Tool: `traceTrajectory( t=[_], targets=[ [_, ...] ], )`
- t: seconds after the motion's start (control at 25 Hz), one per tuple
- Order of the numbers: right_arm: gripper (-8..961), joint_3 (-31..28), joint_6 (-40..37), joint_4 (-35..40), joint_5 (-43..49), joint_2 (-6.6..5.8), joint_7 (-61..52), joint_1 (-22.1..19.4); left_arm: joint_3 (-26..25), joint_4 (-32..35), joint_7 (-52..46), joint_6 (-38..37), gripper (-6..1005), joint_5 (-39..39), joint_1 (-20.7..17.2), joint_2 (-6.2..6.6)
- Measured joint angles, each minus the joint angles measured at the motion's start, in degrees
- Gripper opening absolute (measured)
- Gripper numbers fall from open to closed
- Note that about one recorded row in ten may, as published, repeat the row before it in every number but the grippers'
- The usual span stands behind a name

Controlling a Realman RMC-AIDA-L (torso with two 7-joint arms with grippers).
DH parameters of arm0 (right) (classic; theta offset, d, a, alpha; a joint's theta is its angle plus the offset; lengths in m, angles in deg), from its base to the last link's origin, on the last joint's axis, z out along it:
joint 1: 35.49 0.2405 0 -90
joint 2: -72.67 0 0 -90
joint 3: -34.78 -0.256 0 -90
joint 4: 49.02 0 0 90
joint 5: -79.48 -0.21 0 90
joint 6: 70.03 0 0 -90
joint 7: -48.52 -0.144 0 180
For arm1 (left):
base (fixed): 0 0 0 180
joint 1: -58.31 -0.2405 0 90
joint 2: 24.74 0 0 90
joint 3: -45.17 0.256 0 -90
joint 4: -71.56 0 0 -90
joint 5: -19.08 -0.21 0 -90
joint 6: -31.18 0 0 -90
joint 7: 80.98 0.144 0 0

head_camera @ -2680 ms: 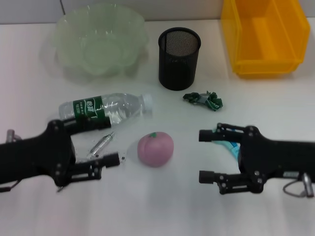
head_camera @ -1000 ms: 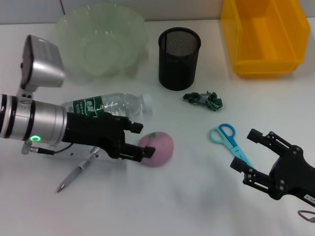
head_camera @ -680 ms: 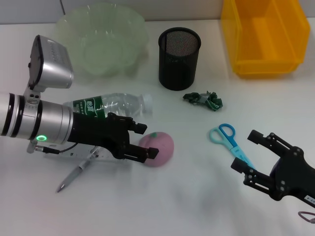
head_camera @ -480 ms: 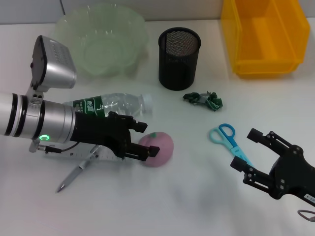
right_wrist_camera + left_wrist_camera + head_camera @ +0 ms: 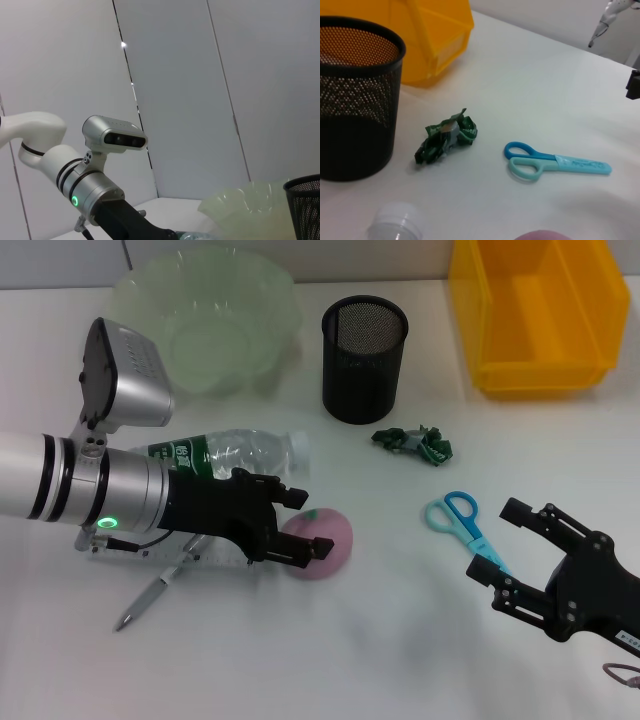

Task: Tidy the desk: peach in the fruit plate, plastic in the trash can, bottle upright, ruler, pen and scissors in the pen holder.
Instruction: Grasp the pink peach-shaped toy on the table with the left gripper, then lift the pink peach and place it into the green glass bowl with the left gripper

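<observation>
Left fingers [image 5: 300, 523] spread, straddling peach [image 5: 328, 540]; right fingers [image 5: 497, 555] spread beside scissors [image 5: 463, 525].

The left end effector [image 5: 302, 522] has swung in from the near left and now reaches over the pen [image 5: 160, 589] and ruler [image 5: 215, 558], its open fingers closing around the peach [image 5: 325, 538]. The right end effector [image 5: 497, 543] has drawn back toward the near right, uncovering the scissors [image 5: 466, 531] it had hidden on the surface [image 5: 350, 650]
</observation>
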Motion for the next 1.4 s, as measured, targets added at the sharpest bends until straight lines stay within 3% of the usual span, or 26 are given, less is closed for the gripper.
traceTrajectory(
  t=[0.84,1.08,1.4],
  targets=[
    [814,-0.18,0.66,-0.08,-0.09,0.10,-0.13,0.70,1.47,-1.48,2.29,0.98,799,2.42,-0.56,0.09],
    [814,-0.18,0.66,-0.09,-0.09,0.10,-0.13,0.84,1.67,-1.46,3.22,1.49,623,2.29,-0.65,0.11],
    [814,-0.46,1.10,-0.09,-0.09,0.16,-0.13,0.99,1.84,-0.48,2.93,0.07,240,2.58,-1.25,0.32]
  ],
)
